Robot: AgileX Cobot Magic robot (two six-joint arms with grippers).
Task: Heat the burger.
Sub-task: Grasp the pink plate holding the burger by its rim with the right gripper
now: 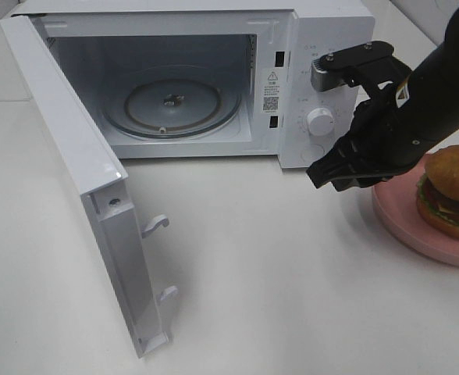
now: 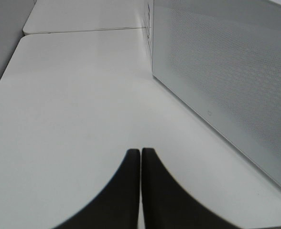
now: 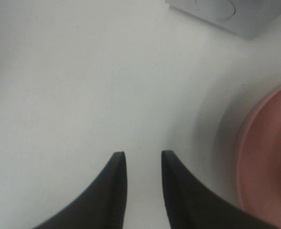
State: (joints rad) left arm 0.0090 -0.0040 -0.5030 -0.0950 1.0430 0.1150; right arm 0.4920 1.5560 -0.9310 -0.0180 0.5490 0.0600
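Observation:
The burger (image 1: 452, 191), with a glossy brown bun, lettuce and a dark patty, sits on a round pink plate (image 1: 417, 230) at the right edge of the table. My right gripper (image 1: 335, 173) hovers just left of the plate, in front of the microwave's control panel. Its jaws stand open with only bare table between them (image 3: 143, 155), and the plate's rim (image 3: 264, 157) lies off to one side. The left gripper (image 2: 140, 152) is shut and empty, high over the table beside the microwave's open door. It does not show in the high view.
The white microwave (image 1: 307, 47) stands at the back with its door (image 1: 81, 180) swung fully out toward the front left. Its glass turntable (image 1: 171, 105) is bare. The round knob (image 1: 319, 121) sits close behind the right arm.

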